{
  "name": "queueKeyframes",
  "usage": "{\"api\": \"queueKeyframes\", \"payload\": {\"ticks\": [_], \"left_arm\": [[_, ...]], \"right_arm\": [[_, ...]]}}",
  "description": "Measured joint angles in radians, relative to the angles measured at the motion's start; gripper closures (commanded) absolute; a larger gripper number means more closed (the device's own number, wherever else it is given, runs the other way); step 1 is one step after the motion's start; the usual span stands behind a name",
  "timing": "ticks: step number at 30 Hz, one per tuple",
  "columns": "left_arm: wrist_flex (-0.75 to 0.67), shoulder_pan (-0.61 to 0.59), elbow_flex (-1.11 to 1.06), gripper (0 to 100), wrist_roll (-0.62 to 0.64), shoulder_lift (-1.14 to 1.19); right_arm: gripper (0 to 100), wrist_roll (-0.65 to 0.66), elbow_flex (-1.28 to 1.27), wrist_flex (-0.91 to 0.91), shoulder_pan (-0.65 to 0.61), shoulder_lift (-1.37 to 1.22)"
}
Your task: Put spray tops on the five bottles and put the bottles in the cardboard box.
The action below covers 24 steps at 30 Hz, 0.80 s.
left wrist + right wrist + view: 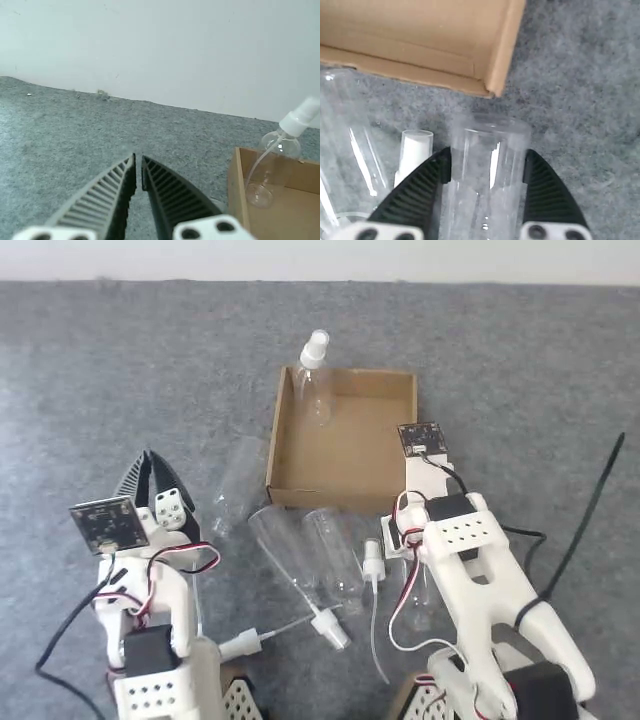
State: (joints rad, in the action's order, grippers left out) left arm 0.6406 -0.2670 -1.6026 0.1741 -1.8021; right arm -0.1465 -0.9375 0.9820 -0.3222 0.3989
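Observation:
My right gripper (487,156) is closing on a clear topless bottle (488,180) lying on the carpet just in front of the cardboard box (420,45). Beside it rests a white spray top (413,152). In the high view this bottle (420,595) lies under the right arm (470,540). One bottle with a spray top (315,375) leans in the box's (285,445) far left corner. Three more clear bottles (240,485), (285,550), (335,545) lie before the box. Two more spray tops (328,625), (245,643) lie nearer. My left gripper (150,468) is shut and holds nothing, left of the box.
Grey carpet covers the table up to a white wall (160,45) at the back. A dark cable (590,510) runs along the right side. The spray tops' thin dip tubes (378,635) trail across the carpet between the arms.

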Motion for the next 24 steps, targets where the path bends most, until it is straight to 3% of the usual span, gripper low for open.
{"api": "queueKeyframes", "payload": {"ticks": [6, 17, 24], "left_arm": [[0.000, 0.000, 0.000, 98, 0.000, 0.000], [0.000, 0.000, 0.000, 98, 0.000, 0.000], [0.000, 0.000, 0.000, 98, 0.000, 0.000]], "right_arm": [[91.0, 0.000, 0.000, 0.003, 0.000, 0.000], [91.5, 0.002, 0.026, 0.167, -0.002, 0.120], [91.1, -0.034, 0.026, 0.216, 0.107, 0.259]]}}
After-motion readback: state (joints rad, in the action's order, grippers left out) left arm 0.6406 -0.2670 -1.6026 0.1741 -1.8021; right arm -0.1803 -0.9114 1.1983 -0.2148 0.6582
